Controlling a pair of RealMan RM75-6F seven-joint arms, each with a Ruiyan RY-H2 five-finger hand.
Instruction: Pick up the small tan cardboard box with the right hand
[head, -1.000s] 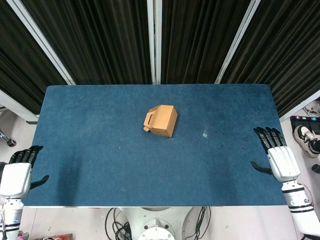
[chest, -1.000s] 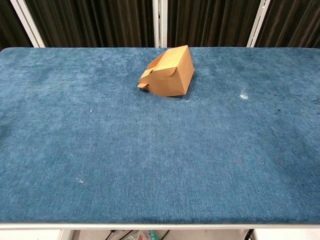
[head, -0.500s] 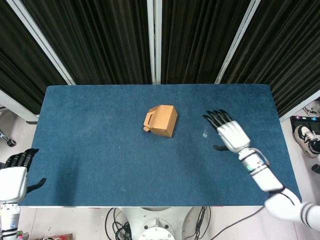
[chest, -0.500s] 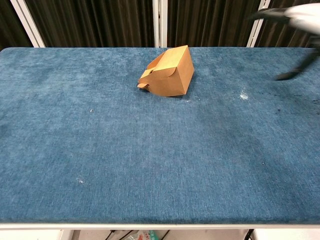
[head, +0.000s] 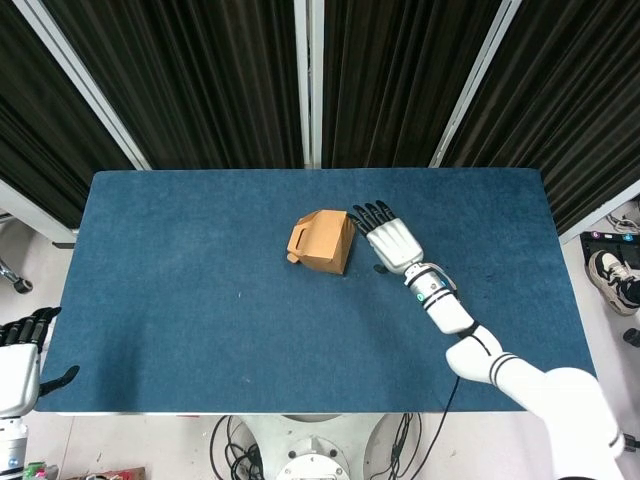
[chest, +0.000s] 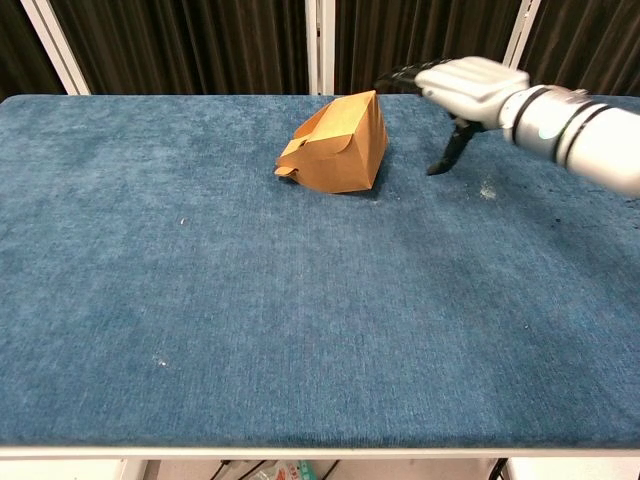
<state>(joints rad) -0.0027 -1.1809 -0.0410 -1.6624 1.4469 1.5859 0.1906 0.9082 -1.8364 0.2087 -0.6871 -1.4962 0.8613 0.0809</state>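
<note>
Small tan cardboard box (head: 321, 241) sits near the middle of the blue table (head: 180, 300), slightly toward the far edge, tilted, with a flap and small tab sticking out on its left side. Nothing grips it.

Right hand (head: 391, 240) hangs just to the right of the box, palm down, raised above the cloth in the chest view. Fingers (head: 372, 213) are extended and slightly apart, pointing to the far edge, their tips about level with the box's far right corner. The innermost finger runs close alongside the box's right face; from the head view contact is hard to call, though the chest view seems to show a narrow gap between hand and box. Thumb (chest: 446, 157) points down toward the table, on the side facing the box. Hand holds nothing. White forearm (head: 500, 368) stretches back to the near right corner.

Left hand (head: 18, 355) is at the near left edge, off the table, well apart from the box, fingers straight and loosely apart, empty.
</note>
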